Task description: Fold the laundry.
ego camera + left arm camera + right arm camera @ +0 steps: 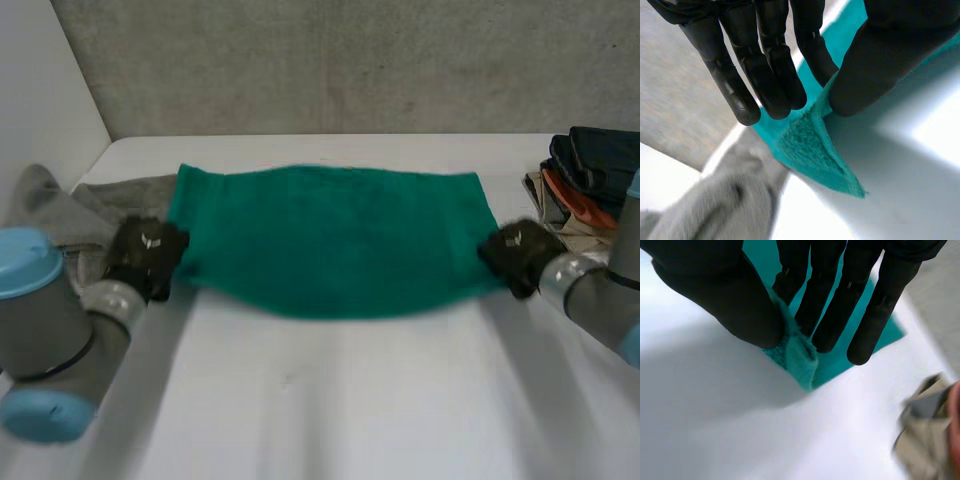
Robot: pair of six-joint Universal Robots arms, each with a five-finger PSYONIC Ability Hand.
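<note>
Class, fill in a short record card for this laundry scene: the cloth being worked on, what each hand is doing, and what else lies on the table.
Cloth: green towel, spread sideways across the white table
Left grip: left hand pinches the towel's left end between thumb and fingers
Right grip: right hand pinches the towel's right end the same way
Beside left hand: crumpled grey garment
Beside right hand: pile of clothes, dark, orange and beige

Head camera down from behind, 2 wrist cameras close, sharing towel (330, 240)
</note>
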